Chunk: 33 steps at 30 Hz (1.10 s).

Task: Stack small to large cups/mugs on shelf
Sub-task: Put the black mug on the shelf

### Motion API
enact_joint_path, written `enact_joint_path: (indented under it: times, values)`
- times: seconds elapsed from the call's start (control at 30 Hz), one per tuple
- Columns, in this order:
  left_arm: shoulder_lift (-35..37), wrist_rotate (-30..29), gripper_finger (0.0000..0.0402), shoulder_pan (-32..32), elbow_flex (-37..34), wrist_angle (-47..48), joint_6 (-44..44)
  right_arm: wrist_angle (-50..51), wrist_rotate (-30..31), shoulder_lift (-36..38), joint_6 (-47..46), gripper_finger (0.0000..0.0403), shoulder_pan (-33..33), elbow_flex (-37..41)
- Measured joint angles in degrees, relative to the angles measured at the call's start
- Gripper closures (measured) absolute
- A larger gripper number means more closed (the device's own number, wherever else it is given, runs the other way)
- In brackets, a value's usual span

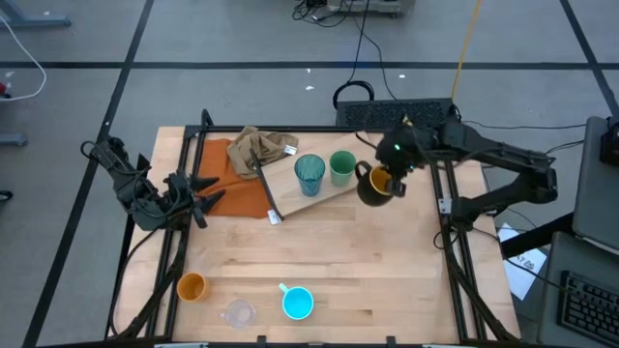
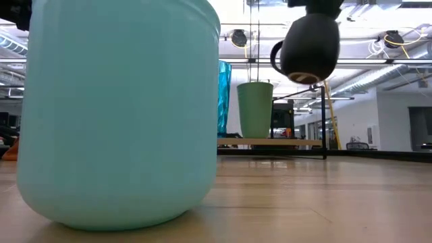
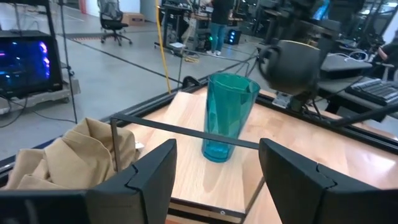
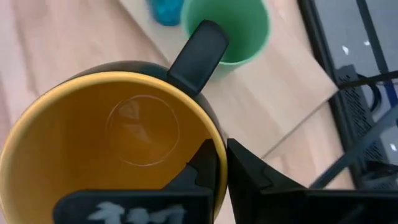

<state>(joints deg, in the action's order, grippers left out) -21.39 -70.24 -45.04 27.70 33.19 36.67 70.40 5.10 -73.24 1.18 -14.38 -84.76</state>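
high view: the right gripper [image 1: 391, 174] holds the black mug [image 1: 377, 185] by its rim, fingers closed on it, just past the shelf [image 1: 290, 190] end beside the green cup [image 1: 341, 167]. the tumbler [image 1: 309, 174] stands on the shelf next to the green cup. the left gripper [image 1: 201, 196] waits over the orange cloth [image 1: 232, 188], fingers apart and holding nothing. the orange cup [image 1: 191, 286], glass [image 1: 238, 313] and blue mug [image 1: 297, 303] stand on the worktop [image 1: 387, 261] near its front edge.

low view: the black mug [image 2: 308, 46] hangs in the air above the shelf [image 2: 270, 142], clear of it; the blue mug [image 2: 118, 111] fills the foreground.

left wrist view: the tumbler [image 3: 227, 116] stands upright on the shelf beyond the parted fingers [image 3: 146, 180].

right wrist view: the fingers [image 4: 249, 171] pinch the mug's wall, its yellow-orange inside [image 4: 124, 143] facing up.
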Motion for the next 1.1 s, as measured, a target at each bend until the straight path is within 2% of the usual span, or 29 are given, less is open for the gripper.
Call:
enact_joint_path:
  times: [0.3, 1.1]
  values:
    - [0.02, 1.8, 0.0172, 0.0, 0.0, 0.0, -0.11, 2.93, 0.85, -5.5, 3.79, 0.0395, -4.35, -5.01]
    - [0.01, 2.52, 0.0172, -0.02, 0.0, 0.01, -0.47, 2.27, 2.47, -6.83, 11.95, 0.0396, -15.62, -6.84]
